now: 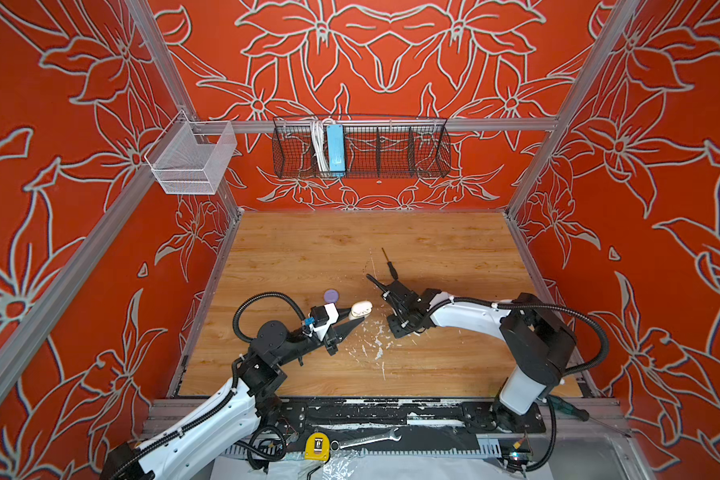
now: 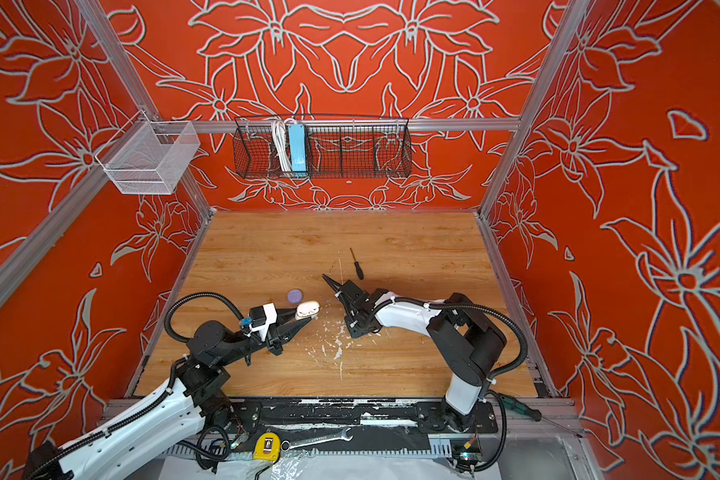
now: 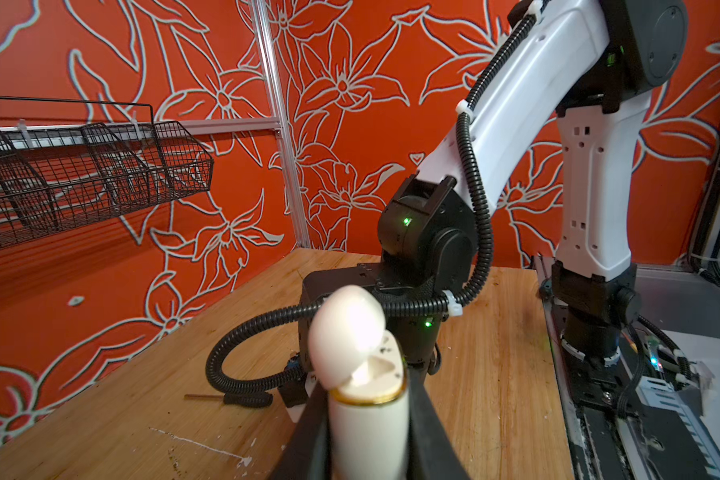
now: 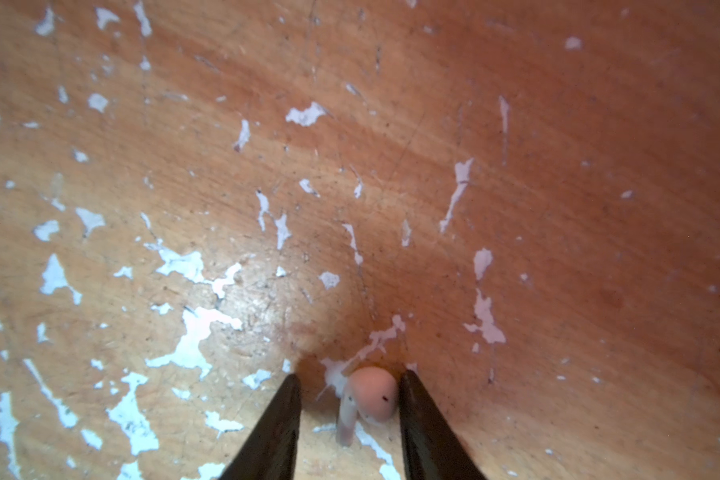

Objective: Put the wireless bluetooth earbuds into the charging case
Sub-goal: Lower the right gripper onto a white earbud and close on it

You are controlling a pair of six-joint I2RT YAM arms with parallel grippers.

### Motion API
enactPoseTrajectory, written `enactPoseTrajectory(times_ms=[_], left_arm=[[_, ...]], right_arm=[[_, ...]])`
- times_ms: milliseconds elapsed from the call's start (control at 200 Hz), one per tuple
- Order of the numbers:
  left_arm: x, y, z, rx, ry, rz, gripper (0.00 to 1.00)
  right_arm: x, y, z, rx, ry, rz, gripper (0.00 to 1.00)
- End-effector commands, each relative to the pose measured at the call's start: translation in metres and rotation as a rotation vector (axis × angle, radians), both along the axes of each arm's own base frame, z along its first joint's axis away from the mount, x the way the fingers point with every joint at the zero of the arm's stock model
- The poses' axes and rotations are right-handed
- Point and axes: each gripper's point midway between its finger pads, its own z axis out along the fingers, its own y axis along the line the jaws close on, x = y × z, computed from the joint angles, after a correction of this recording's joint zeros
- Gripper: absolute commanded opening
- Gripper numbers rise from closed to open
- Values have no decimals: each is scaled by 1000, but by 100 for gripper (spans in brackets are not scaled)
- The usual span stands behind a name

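So: pickup step, not insertion yet. R gripper (image 4: pixel 350 374) was down at the wooden table (image 4: pixel 558 166), jaws spread w/ a cream-white earbud (image 4: pixel 371 395) lying between them. One finger looked to be touching the bud's round head and the other stood apart from the stem, so no pinch yet. The bud lay on the tabletop among white paint flecks (image 4: pixel 192 336).

L gripper (image 3: pixel 366 409) was pressed tight onto the cream-white charging case (image 3: pixel 366 440), lid (image 3: pixel 346 332) flipped open and the open end turned toward the R arm (image 3: pixel 516 104). In a top view the case (image 1: pixel 360 309) sat near the R gripper but apart from it. Couldn't tell if either socket was already filled. A closed lavender case (image 1: pixel 331 296) lay on the table just behind the held one. No other buds made out.

Next move, as I'd judge it: close the R jaws squarely on the bud. It's tiny and smooth, and prob. squirts out if caught on the round head only. Then lift, carry it over to the open case, line the stem up w/ a socket and lower it in — L holding the case steady.
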Motion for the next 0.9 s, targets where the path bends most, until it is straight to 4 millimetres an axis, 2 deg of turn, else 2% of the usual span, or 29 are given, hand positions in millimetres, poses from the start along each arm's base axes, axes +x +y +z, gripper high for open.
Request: enactPoseTrajectory(times_ms=[0,761,896], left_arm=[[-3,0,14,-16,-47,-2,0],[-4,0,15,-19,-47,-6,0],[-5,0,16,-21,-48,-7,0]], right_arm=[[-7,-7,-11,-56,34,-6,41],[-2,-23,-11,-148,3,-30,39],[-2,-23,-12,-151,2,-31,35]])
